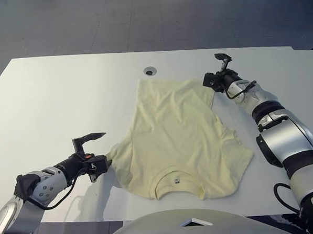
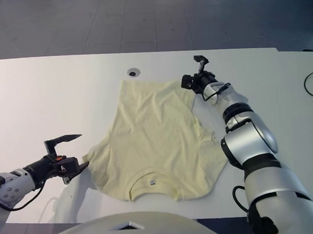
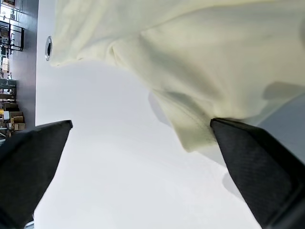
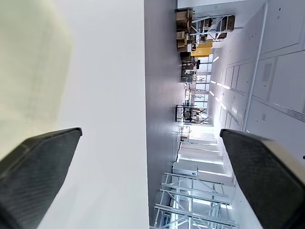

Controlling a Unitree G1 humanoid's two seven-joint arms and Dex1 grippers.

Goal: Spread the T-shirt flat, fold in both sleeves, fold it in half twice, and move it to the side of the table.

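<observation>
A pale yellow T-shirt [image 1: 175, 131] lies on the white table [image 1: 55, 96], collar toward me and hem at the far side, with wrinkles and both sleeves bunched. My left gripper [image 1: 101, 150] stands open at the left sleeve [image 3: 190, 129]; one finger [image 3: 257, 167] touches the sleeve's edge and the other is raised clear of the cloth. At the shirt's far right hem corner [image 4: 28, 71], my right gripper [image 1: 217, 69] is also open, nothing between its fingers.
A round cable hole [image 1: 150, 71] sits in the table just beyond the hem. A dark cable [image 2: 312, 82] loops at the table's right edge. Bare tabletop stretches to the left and far right of the shirt. Beyond the far edge is grey floor.
</observation>
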